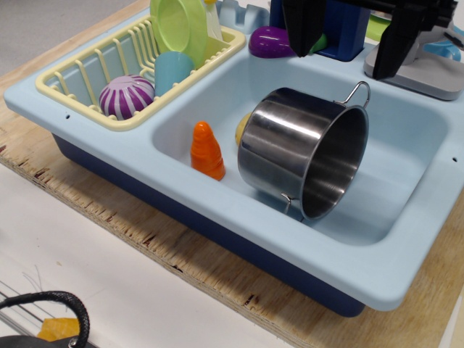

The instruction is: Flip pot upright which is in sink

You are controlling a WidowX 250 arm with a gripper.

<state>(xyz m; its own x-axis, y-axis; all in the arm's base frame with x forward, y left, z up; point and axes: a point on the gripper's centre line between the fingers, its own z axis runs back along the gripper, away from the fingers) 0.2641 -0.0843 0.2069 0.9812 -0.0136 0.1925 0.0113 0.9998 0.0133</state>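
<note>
The pot (pixel 304 151) is lying on its side in the sink (pixel 406 239) basin, mouth facing right, one wire handle pointing up. An orange carrot (pixel 206 150) is standing just left of it. The end effector (pixel 351 40) is hanging above, fingers spread apart and holding nothing.

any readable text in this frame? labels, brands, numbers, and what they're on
None: no readable words, numbers or logos anywhere in this view.
pot: bare polished steel, no stamp visible.
sink: plain light blue plastic, no marking.
dish rack, orange toy, cup, plate: unmarked.
gripper: dark fingers, no label visible.
</note>
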